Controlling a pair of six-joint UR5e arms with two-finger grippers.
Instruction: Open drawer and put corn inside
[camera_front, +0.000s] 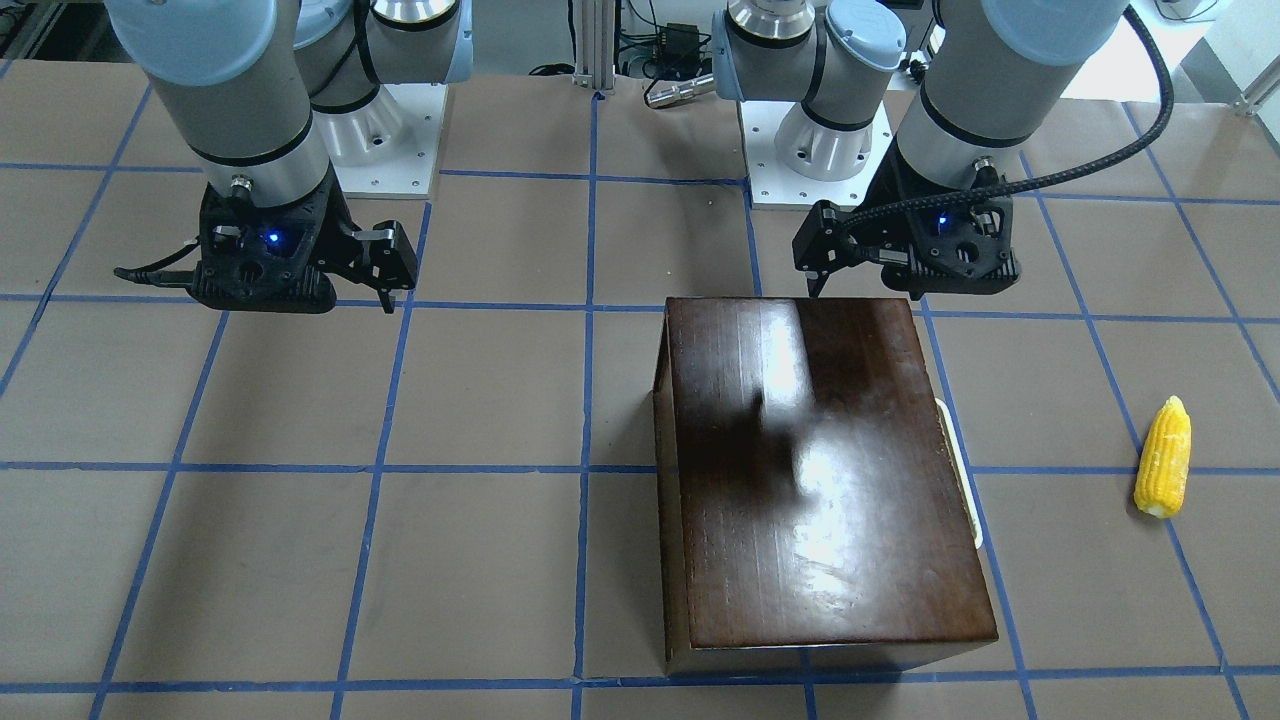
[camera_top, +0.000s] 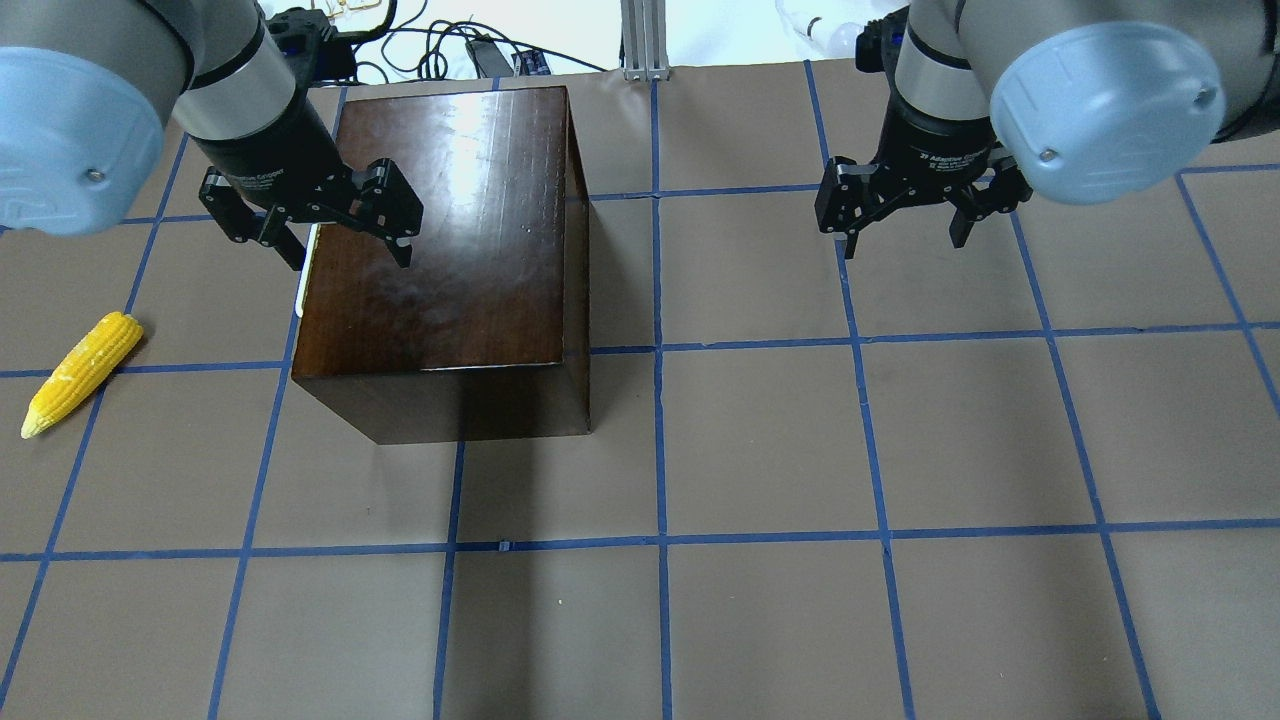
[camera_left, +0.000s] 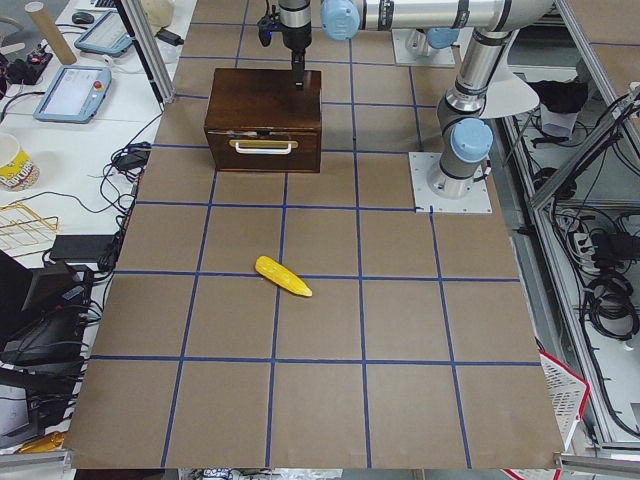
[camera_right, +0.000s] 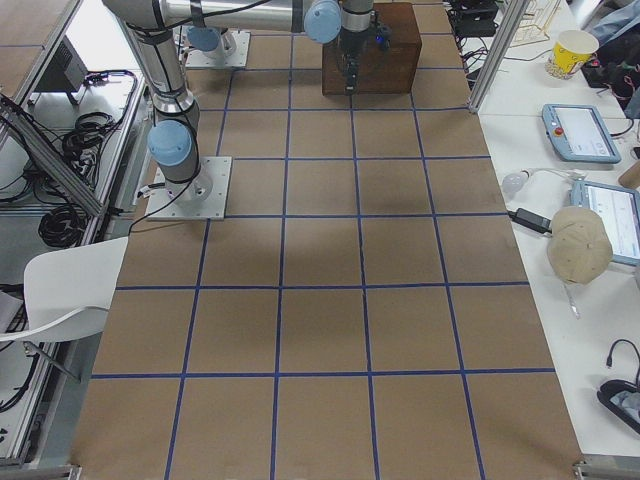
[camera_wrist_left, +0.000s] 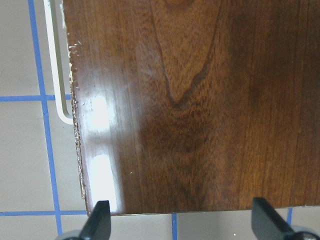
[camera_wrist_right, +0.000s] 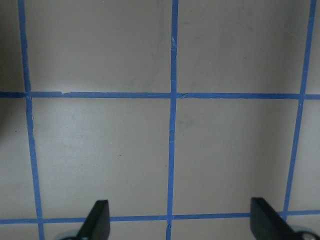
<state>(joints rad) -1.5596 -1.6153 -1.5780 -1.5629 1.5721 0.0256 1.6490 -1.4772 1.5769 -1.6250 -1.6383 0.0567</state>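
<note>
The dark-brown wooden box (camera_front: 820, 470) stands on the table. Its drawer (camera_left: 263, 146) is shut, and the front panel with the whitish handle (camera_top: 305, 265) faces the robot's left. The handle also shows in the left wrist view (camera_wrist_left: 55, 75). The yellow corn (camera_top: 82, 373) lies on the table left of the box, apart from it; it also shows in the front view (camera_front: 1163, 457). My left gripper (camera_top: 350, 255) is open and empty above the box top, near the handle-side edge. My right gripper (camera_top: 900, 240) is open and empty above bare table, well right of the box.
The table (camera_top: 760, 450) has a brown cover with a blue tape grid. The two arm bases (camera_front: 380, 140) (camera_front: 820, 150) stand at the robot's side. Cables (camera_top: 470, 50) lie beyond the far edge. Tablets (camera_left: 72, 90) sit on a side bench.
</note>
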